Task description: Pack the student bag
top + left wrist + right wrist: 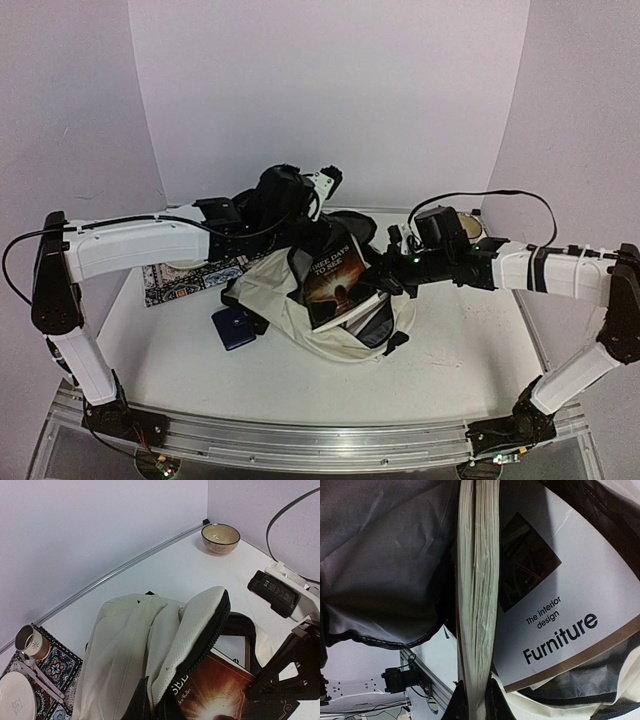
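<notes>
We find the large cream fabric student bag [275,292] lying mid-way across the white table [200,370], mouth open. A dark-brown paperback book [335,280] juts out of it, against a white "Furniture" book [555,605]. The left gripper [303,232] is closed on the bag's raised rim (fingers hidden). The right gripper [392,272] pinches the brown book's edge.

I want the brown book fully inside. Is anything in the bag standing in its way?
Possibly: a white Furniture book already sits in the student bag, right beside the brown book. Nothing else visible blocks it.
</notes>
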`<state>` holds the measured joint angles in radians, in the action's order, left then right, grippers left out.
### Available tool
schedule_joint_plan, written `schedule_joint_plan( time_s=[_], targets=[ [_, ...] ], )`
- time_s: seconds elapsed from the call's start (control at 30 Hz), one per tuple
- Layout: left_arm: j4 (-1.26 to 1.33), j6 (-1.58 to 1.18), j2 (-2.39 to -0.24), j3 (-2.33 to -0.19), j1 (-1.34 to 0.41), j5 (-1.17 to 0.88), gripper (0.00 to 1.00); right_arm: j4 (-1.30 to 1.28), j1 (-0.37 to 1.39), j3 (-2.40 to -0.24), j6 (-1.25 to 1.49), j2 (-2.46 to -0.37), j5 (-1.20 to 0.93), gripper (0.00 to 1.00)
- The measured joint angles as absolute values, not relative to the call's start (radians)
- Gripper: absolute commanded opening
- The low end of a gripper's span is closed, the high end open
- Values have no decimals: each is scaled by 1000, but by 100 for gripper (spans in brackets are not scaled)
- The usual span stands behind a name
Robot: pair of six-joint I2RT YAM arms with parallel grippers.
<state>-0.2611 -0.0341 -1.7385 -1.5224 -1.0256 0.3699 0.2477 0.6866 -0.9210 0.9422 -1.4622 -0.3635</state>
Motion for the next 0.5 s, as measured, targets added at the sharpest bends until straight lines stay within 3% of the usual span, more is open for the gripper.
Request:
schedule_joint_plan(
  time_s=[0.33, 0.5],
  targets=[
    [-221, -21, -1731, -1502, -1026, 353, 0, 173, 673, -965, 851, -1551, -359, 4],
    [-189, -17, -1704, -1447, -1026, 304, 0, 96, 660, -1029, 787, -1585, -314, 18]
  ],
)
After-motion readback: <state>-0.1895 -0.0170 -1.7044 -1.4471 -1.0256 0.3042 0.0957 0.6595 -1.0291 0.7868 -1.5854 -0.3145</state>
